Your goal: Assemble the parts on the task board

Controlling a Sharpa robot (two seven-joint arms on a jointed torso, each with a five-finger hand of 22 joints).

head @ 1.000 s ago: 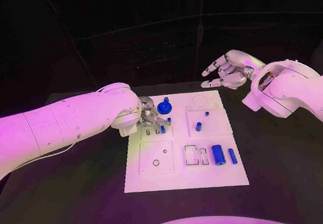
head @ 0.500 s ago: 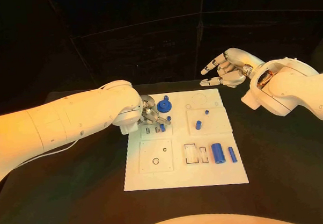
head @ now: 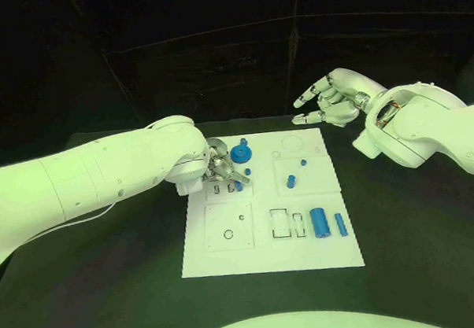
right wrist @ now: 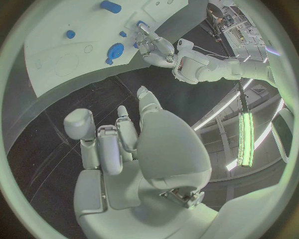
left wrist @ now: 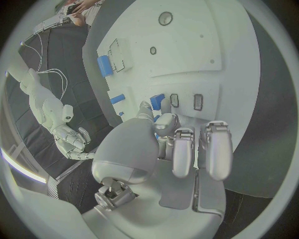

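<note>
Smooth white arm shells, silver left hand (head: 217,168), silver right hand (head: 333,98)

Head camera high above task board (head: 267,208); wrist cameras behind hands, sharing it

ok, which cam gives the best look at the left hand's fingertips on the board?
Left wrist view: the left hand reaches down over the task board. Head view shows it partly behind its arm; right wrist view shows it small.
</note>
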